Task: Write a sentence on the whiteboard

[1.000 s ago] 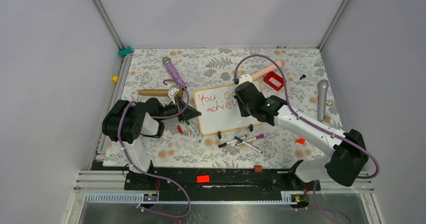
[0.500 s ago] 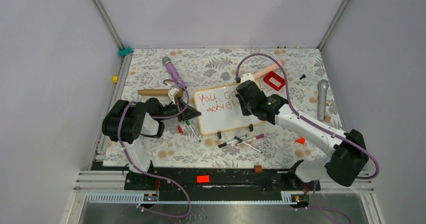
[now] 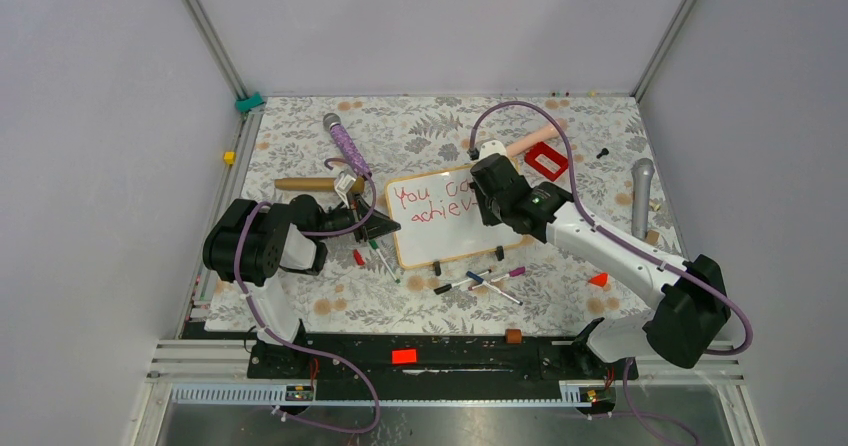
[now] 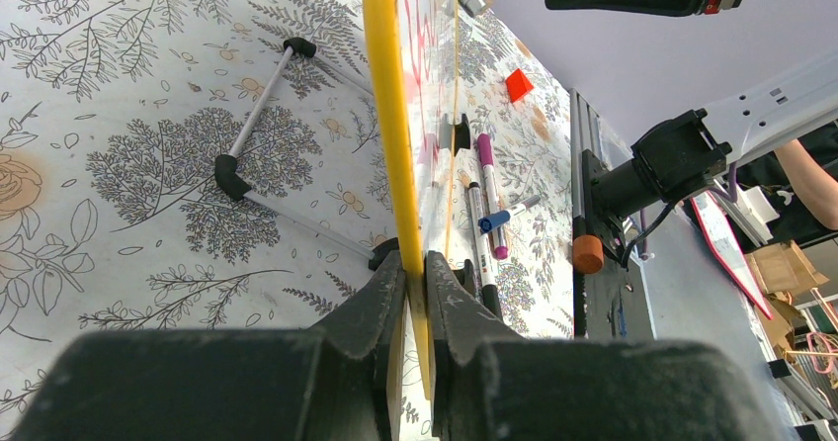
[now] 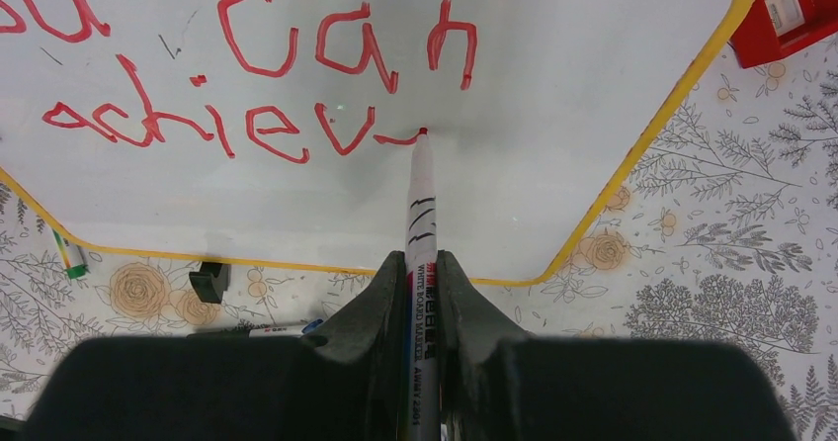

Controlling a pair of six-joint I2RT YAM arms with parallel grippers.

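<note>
The whiteboard (image 3: 445, 238) stands tilted on the flowered cloth, its frame yellow in the wrist views. The sentence (image 3: 432, 204) is in red and reads "You can" over "achiev" (image 5: 341, 149), with a short fresh stroke after the "v". My right gripper (image 5: 422, 263) is shut on a whiteboard marker (image 5: 420, 204), whose red tip touches the board (image 5: 573, 75) at the end of that stroke. From above, the right gripper (image 3: 490, 202) covers the ends of both lines. My left gripper (image 4: 415, 263) is shut on the board's left edge (image 4: 385, 85), at the same edge in the top view (image 3: 386, 228).
Several loose markers (image 3: 482, 280) lie just below the board and a green one (image 3: 383, 260) by its left corner. Behind it are a purple handle (image 3: 347, 146), a wooden stick (image 3: 310, 183) and a red box (image 3: 545, 160). A grey microphone (image 3: 641, 196) lies at the right.
The right gripper has shifted slightly to the right along the second line with the marker on the board. The left gripper and the board have not moved.
</note>
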